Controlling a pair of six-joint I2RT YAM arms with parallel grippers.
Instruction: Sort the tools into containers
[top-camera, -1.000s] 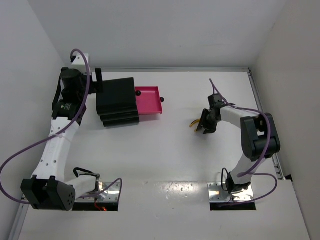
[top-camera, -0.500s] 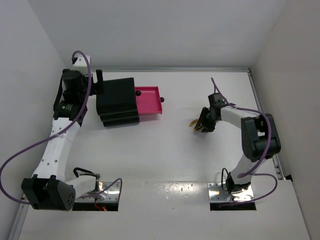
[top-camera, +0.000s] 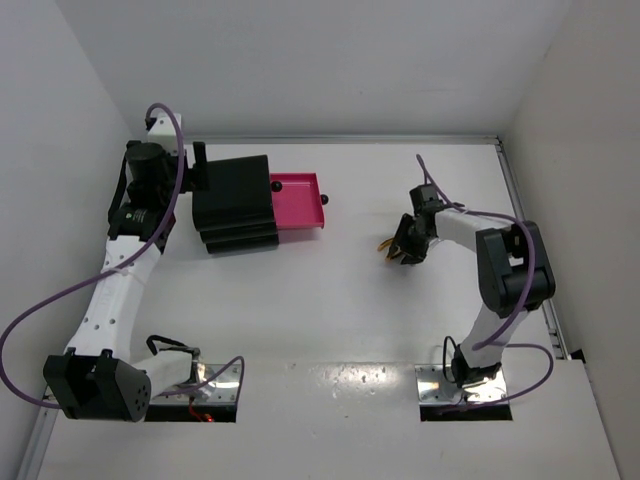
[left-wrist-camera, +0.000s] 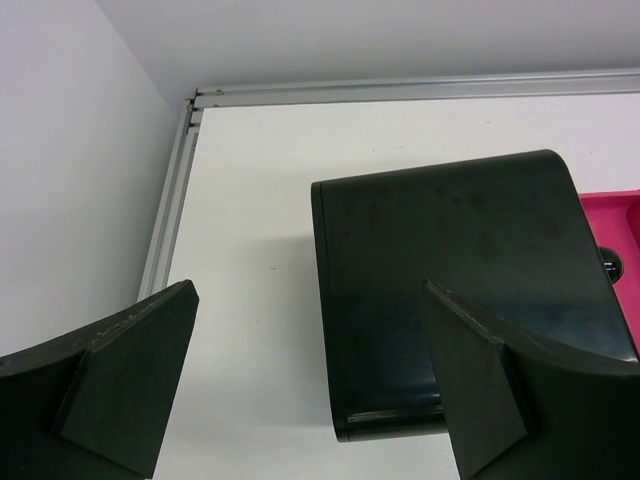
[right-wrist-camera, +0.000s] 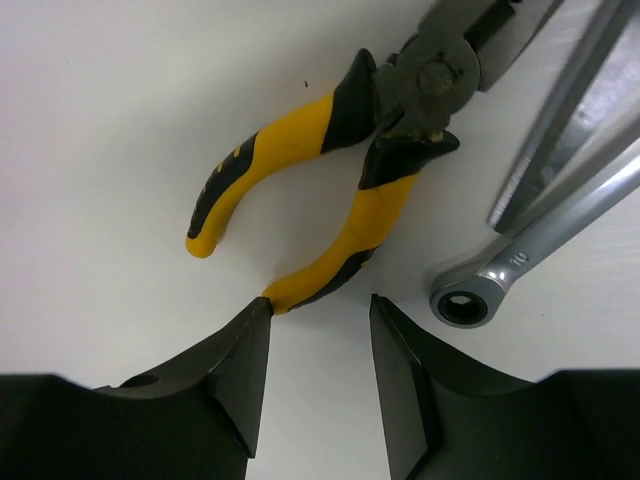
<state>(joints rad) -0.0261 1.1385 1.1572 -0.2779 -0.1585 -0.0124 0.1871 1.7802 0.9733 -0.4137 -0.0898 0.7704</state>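
Note:
The pliers (right-wrist-camera: 340, 150) with yellow-and-black handles lie flat on the white table, handles spread toward my right gripper (right-wrist-camera: 320, 310). It is open and empty, just short of the handles, its left fingertip at the tip of one handle. The silver wrench (right-wrist-camera: 540, 240) lies right of the pliers, ring end nearest me. In the top view the right gripper (top-camera: 407, 247) is over the pliers (top-camera: 385, 245). The black cabinet (top-camera: 235, 205) has one pink drawer (top-camera: 298, 205) pulled out to the right. My left gripper (left-wrist-camera: 310, 340) is open and empty, above the cabinet's (left-wrist-camera: 450, 260) back left corner.
A second slim silver bar (right-wrist-camera: 560, 100) lies beside the wrench. The open drawer's round black knob (top-camera: 324, 200) faces right; another knob (top-camera: 274, 186) shows at the cabinet front. A metal rail (left-wrist-camera: 400, 90) runs along the table's far edge, with walls close on the left and at the back.
My right gripper has edged slightly toward the pliers. The left arm has sunk slightly, and the cabinet has not moved.

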